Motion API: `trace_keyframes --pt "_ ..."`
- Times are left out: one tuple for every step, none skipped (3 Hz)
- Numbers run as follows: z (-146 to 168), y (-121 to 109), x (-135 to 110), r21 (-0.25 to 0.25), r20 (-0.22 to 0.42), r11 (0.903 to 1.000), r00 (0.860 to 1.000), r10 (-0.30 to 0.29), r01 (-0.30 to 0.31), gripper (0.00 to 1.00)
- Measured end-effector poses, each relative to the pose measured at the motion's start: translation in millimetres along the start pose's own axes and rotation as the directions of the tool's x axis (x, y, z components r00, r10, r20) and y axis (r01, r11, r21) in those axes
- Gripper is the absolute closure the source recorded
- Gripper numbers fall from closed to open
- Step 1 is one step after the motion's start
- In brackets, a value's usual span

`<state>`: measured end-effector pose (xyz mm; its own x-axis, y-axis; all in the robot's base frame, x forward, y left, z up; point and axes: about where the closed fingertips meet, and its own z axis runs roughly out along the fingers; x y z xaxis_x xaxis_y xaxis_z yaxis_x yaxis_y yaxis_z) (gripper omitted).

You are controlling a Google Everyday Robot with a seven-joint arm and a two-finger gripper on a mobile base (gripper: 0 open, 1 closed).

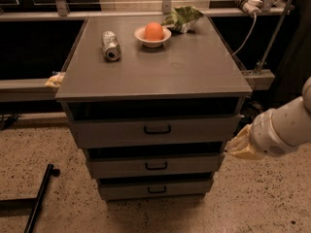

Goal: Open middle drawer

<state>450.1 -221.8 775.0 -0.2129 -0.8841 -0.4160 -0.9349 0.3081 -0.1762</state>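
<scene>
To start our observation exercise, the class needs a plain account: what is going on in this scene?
A robot arm is working at a grey three-drawer cabinet. Its gripper hangs off the cabinet's right side, roughly level with the top of the middle drawer, touching nothing. That drawer's black handle is not yet gripped. On top are a can on its side, a bowl holding an orange fruit, and a crumpled green bag.

Middle drawer [155,165] between top drawer [156,129] and bottom drawer [156,189]; can [111,45] left of bowl [141,35] (fruit [153,30] inside) on the cabinet top [165,72]; gripper [239,147] at the drawers' right.
</scene>
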Motion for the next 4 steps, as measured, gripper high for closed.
trace_keyframes --pt "66.9 -6.6 19.2 -0.005 0.128 1.0000 0.992 -0.002 0.003 1.00" --pt "132.0 -10.2 32.8 -0.057 0.257 0.9979 0.965 0.044 -0.031 1.00" --pt "168.2 4.7 46.2 -0.125 0.273 0.9907 0.958 0.087 -0.055 1.00" --pt "179.2 10.3 53.8 -0.127 0.270 0.9914 0.961 0.066 -0.032 1.00"
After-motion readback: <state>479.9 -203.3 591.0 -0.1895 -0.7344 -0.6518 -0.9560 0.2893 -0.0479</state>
